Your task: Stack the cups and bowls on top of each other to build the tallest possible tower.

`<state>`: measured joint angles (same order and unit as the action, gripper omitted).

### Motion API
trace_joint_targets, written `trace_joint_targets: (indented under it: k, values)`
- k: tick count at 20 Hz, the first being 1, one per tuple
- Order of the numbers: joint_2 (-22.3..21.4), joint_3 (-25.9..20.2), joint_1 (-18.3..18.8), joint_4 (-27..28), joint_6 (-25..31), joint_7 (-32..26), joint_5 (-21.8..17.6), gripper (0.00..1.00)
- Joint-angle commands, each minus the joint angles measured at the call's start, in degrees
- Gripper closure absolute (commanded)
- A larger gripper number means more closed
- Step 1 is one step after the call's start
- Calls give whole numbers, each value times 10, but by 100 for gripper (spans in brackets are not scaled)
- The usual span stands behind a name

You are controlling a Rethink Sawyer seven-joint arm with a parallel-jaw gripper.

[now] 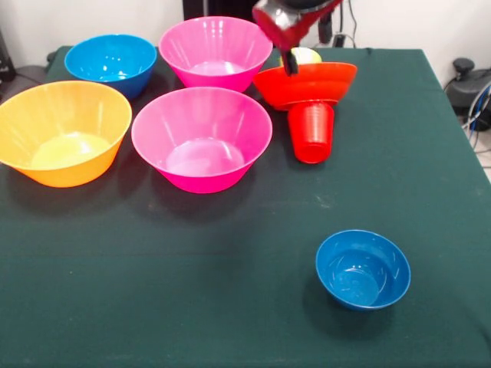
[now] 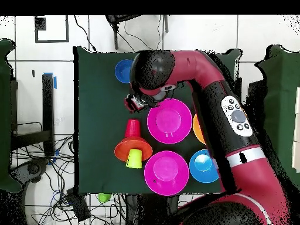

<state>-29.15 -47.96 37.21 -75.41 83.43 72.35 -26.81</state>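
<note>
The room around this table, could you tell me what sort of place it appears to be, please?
Probably a robotics lab. A red robot arm reaches over a green-covered table set with bright plastic bowls, and loose cables trail across the tiled floor beside it.

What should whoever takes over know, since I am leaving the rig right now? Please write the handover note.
Gripper: right above the tower pieces, at the lime-green cup; open.
Tower pieces: red cup on its side on the table, wide red-orange bowl tipped over at its mouth, the lime-green cup in that bowl.
Done: no tower standing.
Left, all loose on the table: two pink bowls, the yellow-orange bowl, the mid-sized blue bowl and the small blue bowl, which sits apart, nearest the front camera.
</note>
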Motion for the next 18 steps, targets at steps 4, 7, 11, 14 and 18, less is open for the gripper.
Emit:
trace_joint_targets:
  k: [4,7,11,14,18]
  values:
    - [57,-10,-10,39,-218,-65,-58,0]
    - [39,-21,12,-20,-340,-7,-49,0]
    - [28,-14,25,-57,-405,21,-36,0]
    - [40,2,24,-65,-422,3,-40,0]
    - [40,19,12,-60,-432,0,-35,0]
